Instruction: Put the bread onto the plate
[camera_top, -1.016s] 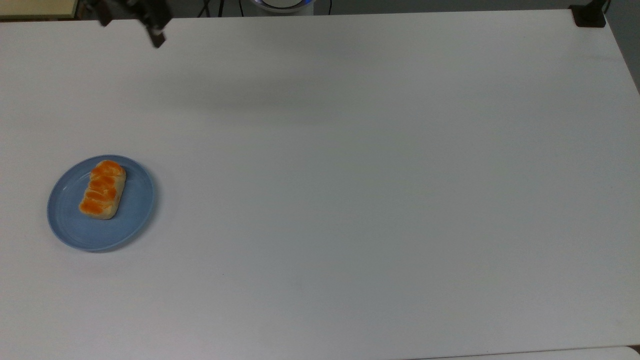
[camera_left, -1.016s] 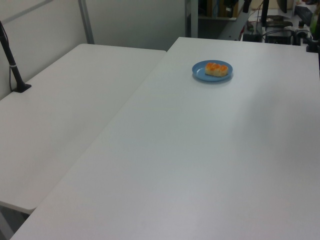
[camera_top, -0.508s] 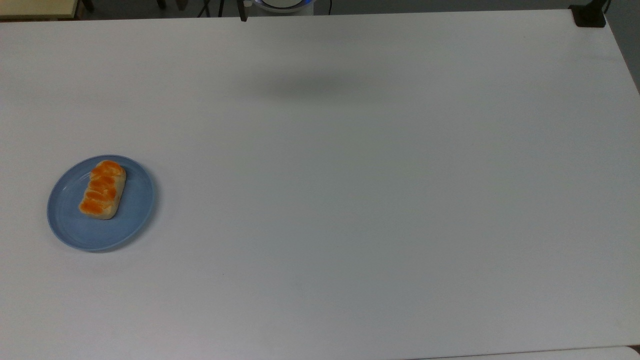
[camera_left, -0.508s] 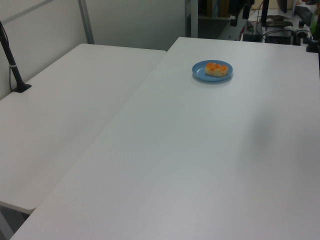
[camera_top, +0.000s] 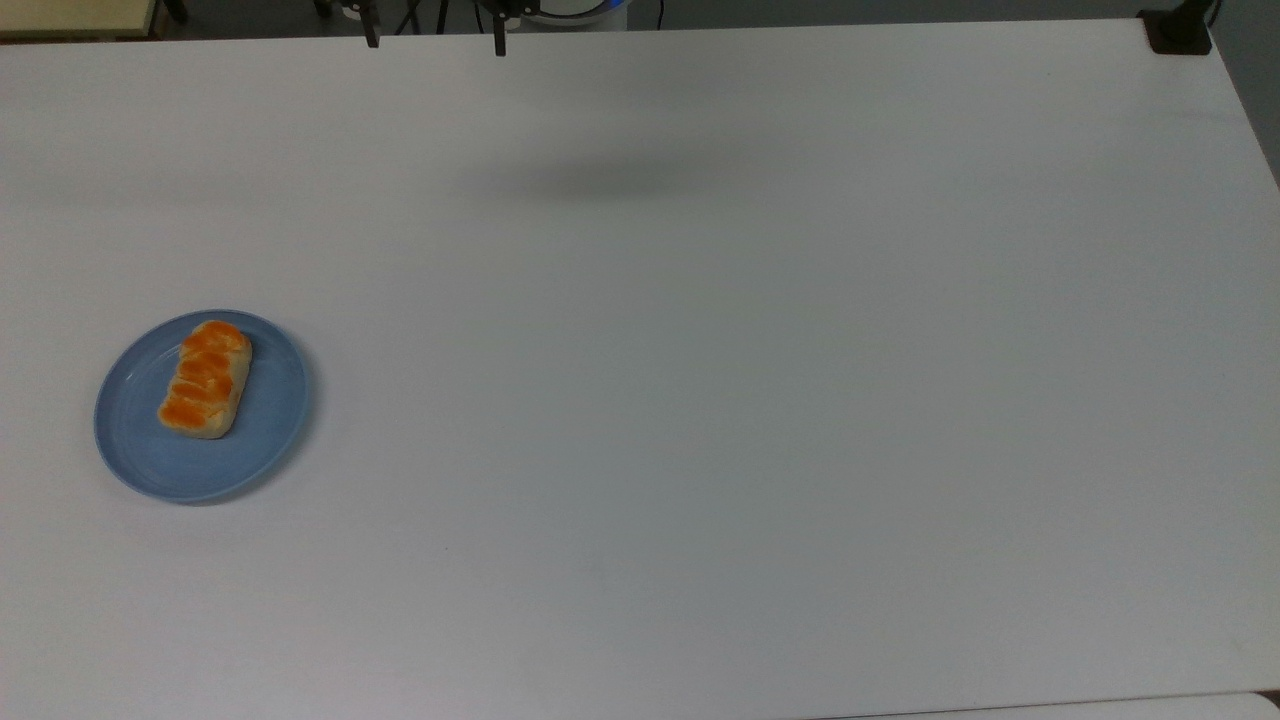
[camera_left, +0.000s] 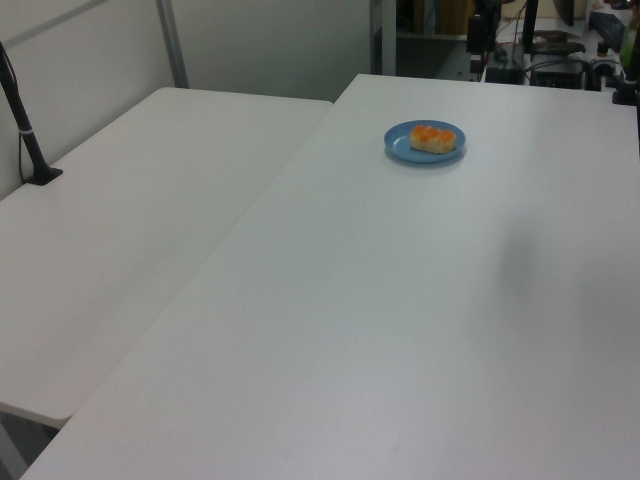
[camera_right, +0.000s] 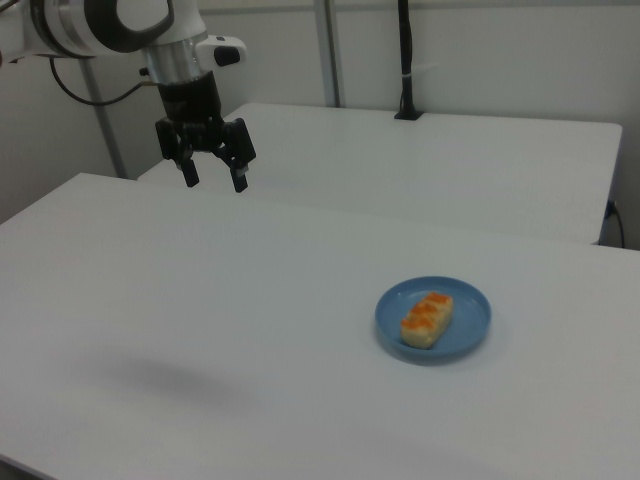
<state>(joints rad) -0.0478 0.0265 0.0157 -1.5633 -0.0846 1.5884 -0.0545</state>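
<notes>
Bread (camera_right: 427, 318) is seated fully on the plate (camera_right: 470, 330), lying flat, near its middle in the top view. Plate sits at the top view's left on the table (camera_top: 700, 400). Gripper (camera_right: 212, 180) is raised well apart, fingers spread, nothing held. Placement judged done; nothing left but parking.

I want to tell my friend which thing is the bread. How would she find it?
Look at the big white table. A round light-blue plate sits on it, and the bread lies on that plate. It is a small oblong bun with pale sides and a shiny orange-brown ridged top.
</notes>
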